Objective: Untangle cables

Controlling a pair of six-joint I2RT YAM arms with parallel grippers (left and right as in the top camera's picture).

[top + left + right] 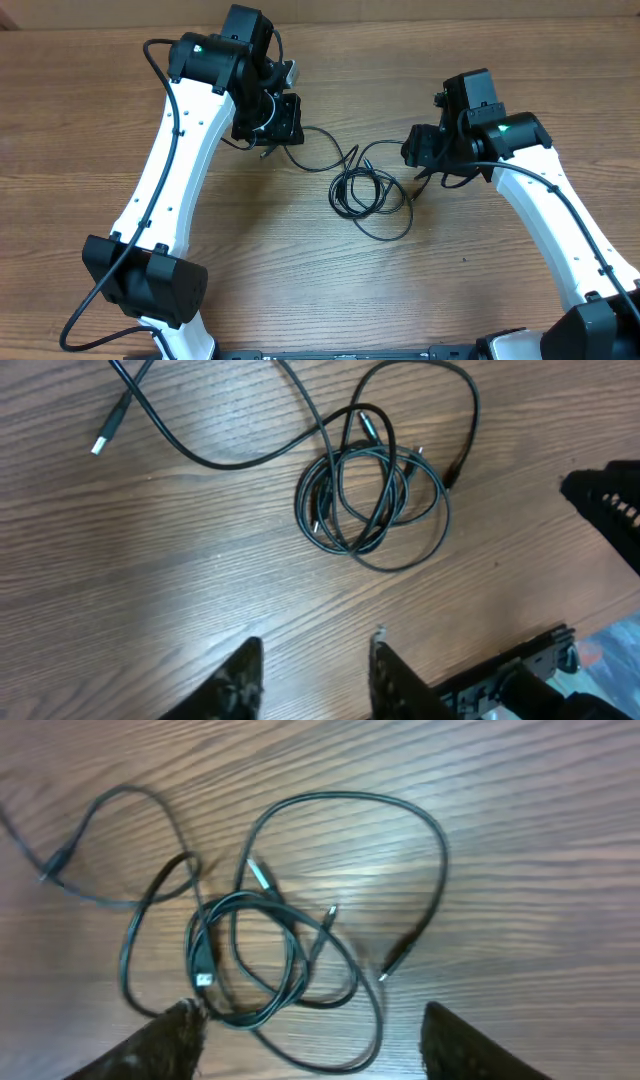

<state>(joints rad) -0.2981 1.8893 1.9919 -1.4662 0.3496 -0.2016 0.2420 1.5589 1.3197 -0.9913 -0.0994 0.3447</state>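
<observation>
Arms (pixel 175 160) angled down, L pincer (pixel 315 650) part-open, R pincer (pixel 310 1015) wide open, both empty, cables (pixel 365 190) btwn.

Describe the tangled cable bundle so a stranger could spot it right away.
On the wooden table, look between the white left arm and right arm. There lies a coil of thin black cables, loops overlapping, small plug ends poking out. Unlike the thicker wires running along the arms, it rests on the bare wood.

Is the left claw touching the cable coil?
Apart. The left wrist view shows it: the left claw is open at the bottom of the frame, and a band of bare wood separates its fingertips from the cable coil.
</observation>
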